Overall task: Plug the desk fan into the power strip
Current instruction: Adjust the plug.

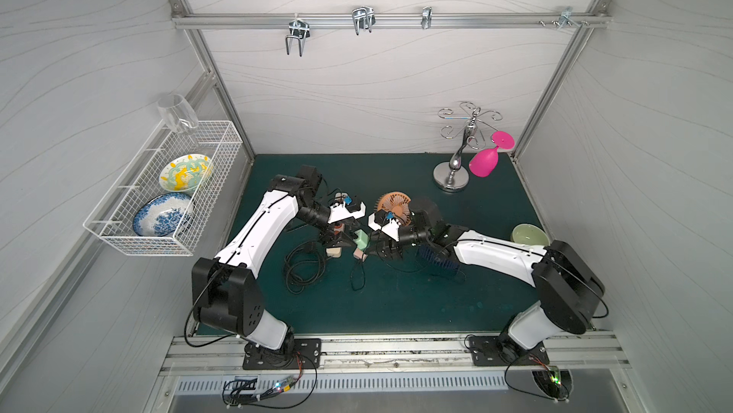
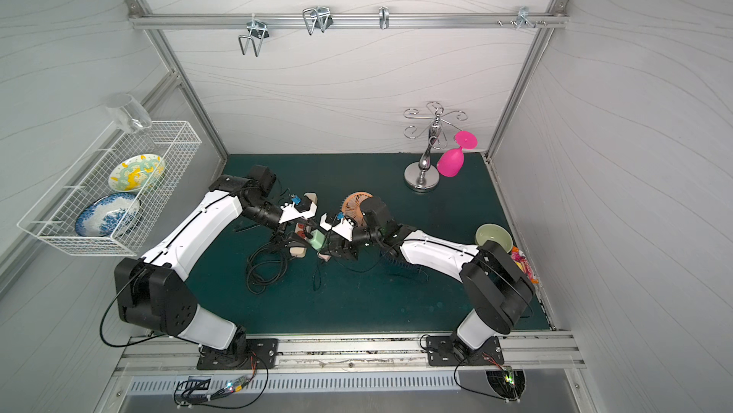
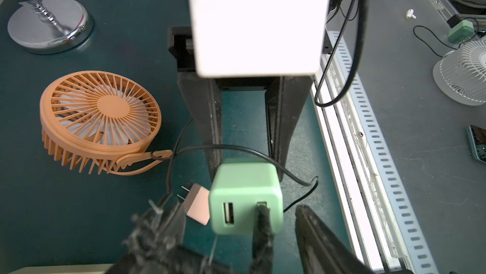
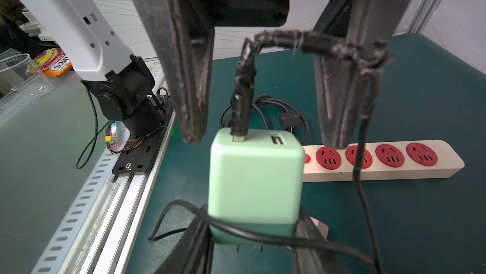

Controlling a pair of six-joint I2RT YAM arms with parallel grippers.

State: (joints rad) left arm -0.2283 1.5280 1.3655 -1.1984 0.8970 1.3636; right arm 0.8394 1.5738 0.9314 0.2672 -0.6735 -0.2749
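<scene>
Left arm (image 1: 258,232) and right arm (image 1: 496,252) reaching inward, left pincer (image 4: 263,141) spread open, directly opposite right pincer (image 3: 247,171), clamped on green charger (image 4: 255,180)

Both top views look steeply down from high at 6 o'clock over the whole mat (image 1: 396,304) (image 2: 357,304), while the left and right wrist cameras, close in, face 3 and 9 o'clock, sharing the green charger (image 3: 246,196) (image 4: 255,180).

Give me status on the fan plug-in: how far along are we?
Done: the USB plug looks seated in the green charger cube.
In hand: the right claw grips the cube, and the left claw stands open on either side of the plug.
Left: the cube is not yet in the power strip, and its visible red sockets look empty.
</scene>
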